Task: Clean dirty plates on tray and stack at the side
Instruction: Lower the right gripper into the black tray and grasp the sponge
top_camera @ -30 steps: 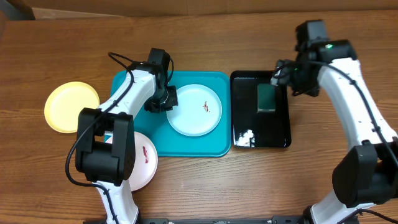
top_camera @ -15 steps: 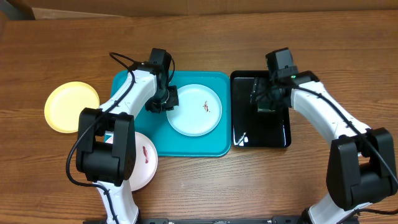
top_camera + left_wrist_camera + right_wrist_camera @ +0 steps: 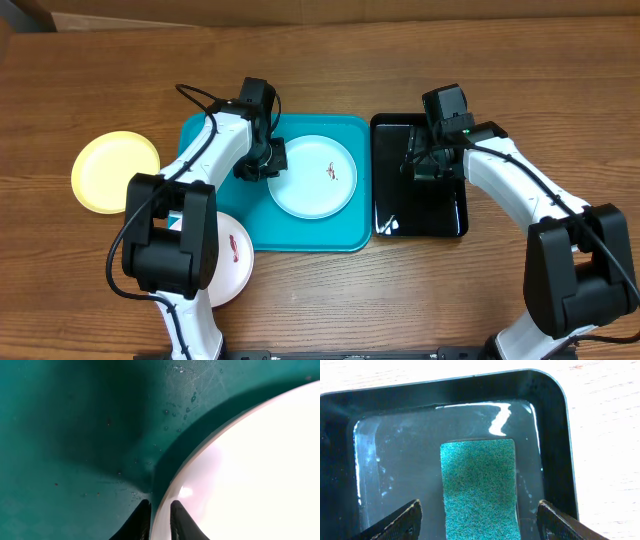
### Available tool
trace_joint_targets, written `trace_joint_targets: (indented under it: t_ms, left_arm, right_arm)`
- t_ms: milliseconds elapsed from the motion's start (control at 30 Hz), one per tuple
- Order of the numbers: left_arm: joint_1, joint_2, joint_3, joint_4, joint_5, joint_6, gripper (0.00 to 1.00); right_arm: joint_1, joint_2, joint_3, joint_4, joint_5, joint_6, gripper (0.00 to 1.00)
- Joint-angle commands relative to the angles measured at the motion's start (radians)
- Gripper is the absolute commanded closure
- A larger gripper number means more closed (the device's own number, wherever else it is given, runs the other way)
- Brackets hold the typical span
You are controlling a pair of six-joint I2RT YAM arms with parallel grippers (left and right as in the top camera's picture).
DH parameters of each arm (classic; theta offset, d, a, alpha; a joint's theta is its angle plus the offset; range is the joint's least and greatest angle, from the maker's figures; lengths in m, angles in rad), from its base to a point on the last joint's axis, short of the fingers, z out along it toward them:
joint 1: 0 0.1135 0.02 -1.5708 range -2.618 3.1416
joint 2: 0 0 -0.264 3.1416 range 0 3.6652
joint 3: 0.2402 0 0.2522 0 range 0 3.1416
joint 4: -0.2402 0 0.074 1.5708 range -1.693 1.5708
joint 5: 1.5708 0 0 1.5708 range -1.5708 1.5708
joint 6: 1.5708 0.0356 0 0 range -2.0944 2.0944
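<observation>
A pale blue plate (image 3: 312, 177) with a small reddish smear lies on the teal tray (image 3: 300, 235). My left gripper (image 3: 268, 160) is at the plate's left edge, slightly open around its rim. In the left wrist view, one of the fingers (image 3: 182, 522) lies on the plate (image 3: 250, 470) and the other is outside it, over the tray (image 3: 75, 435). My right gripper (image 3: 430, 165) hangs open over the green sponge (image 3: 477, 485), one finger on each side and not touching it. A white plate (image 3: 235, 262) with a red smear overlaps the tray's near left corner, and a yellow plate (image 3: 115, 172) lies on the table left of the tray.
The sponge sits in a glossy black tray (image 3: 420, 215) holding a shallow film of water, right of the teal tray. The black tray's raised rim (image 3: 560, 435) surrounds my right gripper (image 3: 479, 525). Bare wooden table lies beyond both trays.
My right arm has swung left and down from beyond the black tray's far right corner to above the sponge. The left arm and the plates have not moved.
</observation>
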Motion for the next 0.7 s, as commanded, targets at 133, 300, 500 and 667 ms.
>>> trace_joint_targets:
  t_ms: [133, 300, 500, 667]
  left_arm:
    - [-0.007, 0.014, -0.006, -0.003, 0.011, 0.019, 0.83]
    - [-0.007, 0.014, -0.006, -0.006, 0.011, 0.019, 0.82]
    - [-0.007, 0.014, -0.006, -0.006, 0.011, 0.019, 0.82]
    - [-0.007, 0.014, -0.006, -0.006, 0.01, 0.019, 0.82]
  right_arm:
    - [0.004, 0.06, -0.005, 0.027, 0.023, -0.007, 0.26]
    - [0.003, 0.062, -0.005, 0.026, 0.023, -0.007, 0.3]
    - [0.003, 0.087, -0.009, 0.023, 0.023, -0.007, 0.3]
    - [0.003, 0.101, -0.009, 0.023, 0.023, -0.007, 0.31]
